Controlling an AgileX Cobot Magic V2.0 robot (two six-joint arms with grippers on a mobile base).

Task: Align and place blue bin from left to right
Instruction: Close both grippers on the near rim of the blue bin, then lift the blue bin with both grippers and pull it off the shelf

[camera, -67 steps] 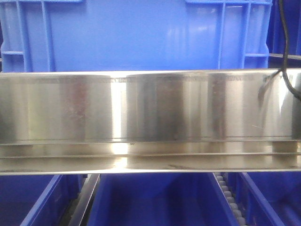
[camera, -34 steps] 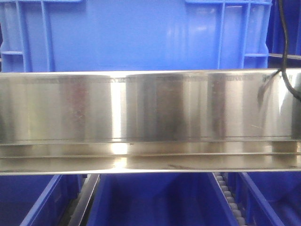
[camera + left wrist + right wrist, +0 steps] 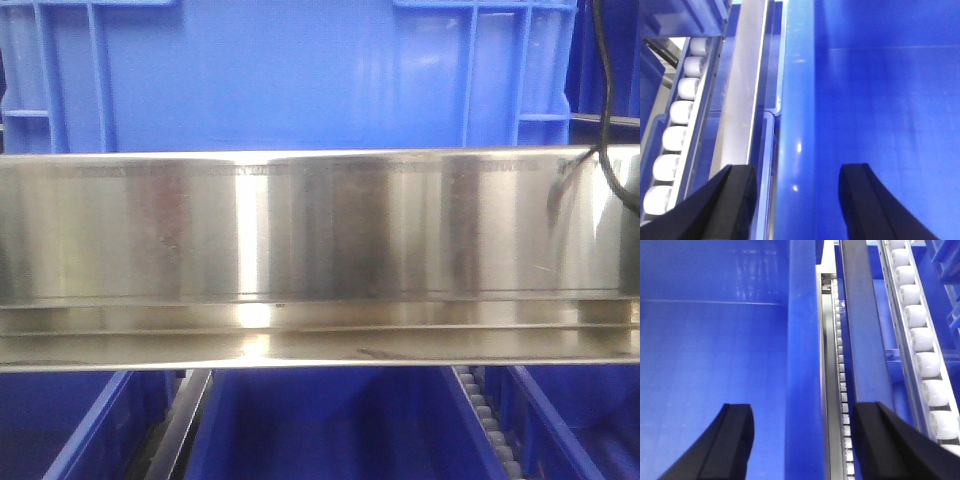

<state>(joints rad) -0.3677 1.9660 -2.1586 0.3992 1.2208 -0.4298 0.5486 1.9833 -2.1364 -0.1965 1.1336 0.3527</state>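
The blue bin (image 3: 290, 75) fills the top of the front view, its smooth side panel and ribbed corners rising behind a steel rail. In the left wrist view my left gripper (image 3: 799, 200) is open and straddles the bin's left wall rim (image 3: 796, 100). One finger is outside the wall and the other over the bin's inside (image 3: 880, 100). In the right wrist view my right gripper (image 3: 807, 445) is open astride the right wall rim (image 3: 802, 340) in the same way. Neither gripper's pads visibly touch the wall.
A wide polished steel rail (image 3: 320, 250) crosses the front view. Other blue bins (image 3: 330, 430) sit below it. White roller tracks run beside the bin on the left (image 3: 680, 125) and on the right (image 3: 920, 340). A black cable (image 3: 605, 100) hangs at the upper right.
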